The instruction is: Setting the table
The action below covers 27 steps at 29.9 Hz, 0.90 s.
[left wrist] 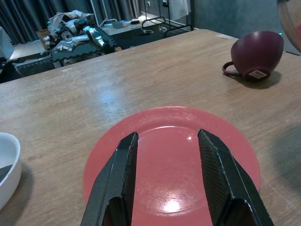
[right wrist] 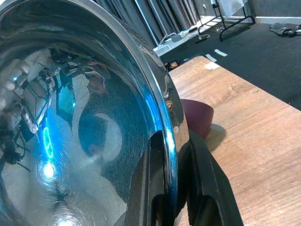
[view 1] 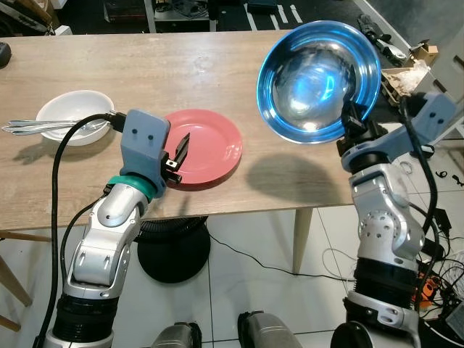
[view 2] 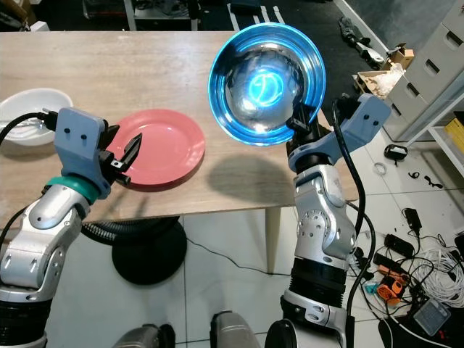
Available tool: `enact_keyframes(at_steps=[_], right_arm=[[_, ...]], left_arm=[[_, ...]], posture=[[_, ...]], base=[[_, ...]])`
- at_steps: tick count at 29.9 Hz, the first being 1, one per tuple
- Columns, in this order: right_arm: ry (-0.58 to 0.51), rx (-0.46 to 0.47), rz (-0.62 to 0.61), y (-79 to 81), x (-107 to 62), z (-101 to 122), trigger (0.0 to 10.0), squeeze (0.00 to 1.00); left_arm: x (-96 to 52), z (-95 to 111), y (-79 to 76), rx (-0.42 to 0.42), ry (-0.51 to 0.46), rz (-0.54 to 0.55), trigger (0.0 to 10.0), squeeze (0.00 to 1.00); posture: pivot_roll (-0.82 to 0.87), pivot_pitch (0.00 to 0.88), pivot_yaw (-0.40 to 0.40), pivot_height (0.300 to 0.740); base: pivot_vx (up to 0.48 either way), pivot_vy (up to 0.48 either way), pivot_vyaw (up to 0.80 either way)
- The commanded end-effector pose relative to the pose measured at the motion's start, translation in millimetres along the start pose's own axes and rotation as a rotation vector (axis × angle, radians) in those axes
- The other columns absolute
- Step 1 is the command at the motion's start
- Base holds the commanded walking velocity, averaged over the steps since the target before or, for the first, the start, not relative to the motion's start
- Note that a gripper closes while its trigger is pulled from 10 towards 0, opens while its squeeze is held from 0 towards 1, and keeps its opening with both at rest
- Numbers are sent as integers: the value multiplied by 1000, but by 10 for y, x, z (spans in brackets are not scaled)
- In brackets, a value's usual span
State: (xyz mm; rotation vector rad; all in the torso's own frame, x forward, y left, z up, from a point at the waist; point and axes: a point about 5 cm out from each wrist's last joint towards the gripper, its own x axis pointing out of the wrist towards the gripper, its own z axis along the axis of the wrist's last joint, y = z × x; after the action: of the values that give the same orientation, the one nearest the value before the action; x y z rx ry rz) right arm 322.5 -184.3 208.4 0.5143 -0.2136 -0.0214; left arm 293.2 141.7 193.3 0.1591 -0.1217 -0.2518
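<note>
Leftmost on your long pale wooden table (view 1: 217, 65) sits a round white ceramic bowl (view 1: 72, 109) with silvery metal cutlery (view 1: 32, 127) resting in it, the handles sticking out past the rim toward the table's left end. Next along, your left gripper (view 1: 179, 154) hovers low over the near-left part of a flat round red plate (view 1: 214, 141), its two black fingers (left wrist: 117, 183) spread apart with nothing between them; the left wrist view shows the plate's shiny centre in the gap. That plate lies flat near the table's front edge, just beside the white bowl but not touching it. Beyond the plate, in the left wrist view, a dark maroon cup (left wrist: 256, 55) with a small handle lies overturned on the wood, well apart from the plate.

Moving right, your right gripper (view 1: 350, 122) holds a large shiny steel mixing bowl with a blue sheen (view 1: 319, 80) up in the air above the table's right end. The fingers pinch its lower rim, one inside and one outside the wall, as the right wrist view shows. The bowl is tipped so its hollow faces your head camera, and its shadow falls on the wood to the right of the red plate
</note>
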Motion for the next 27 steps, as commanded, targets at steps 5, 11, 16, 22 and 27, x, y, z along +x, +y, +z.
enact_keyframes(at_steps=[5,11,16,22,27], right_arm=[[5,-26,-14,0,-18,-23,10000,0],[44,-89,-52,-47,-9,-90,10000,0],[46,-93,-55,-51,-10,-94,10000,0],[51,-85,-71,-68,-15,-102,10000,0],[52,-81,-79,-78,-16,-105,10000,0]], left_arm=[[2,-38,8,0,24,10,10000,0],[12,-41,20,2,25,20,10000,0],[13,-45,18,1,27,22,10000,0],[14,-52,18,2,33,25,10000,0],[15,-53,15,2,33,25,10000,0]], posture=[[-121,10,39,740],[-123,9,38,740],[-123,10,37,740],[-125,11,36,740],[-124,11,36,740]], base=[[0,0,0],[0,0,708],[0,0,800],[0,0,797],[0,0,794]])
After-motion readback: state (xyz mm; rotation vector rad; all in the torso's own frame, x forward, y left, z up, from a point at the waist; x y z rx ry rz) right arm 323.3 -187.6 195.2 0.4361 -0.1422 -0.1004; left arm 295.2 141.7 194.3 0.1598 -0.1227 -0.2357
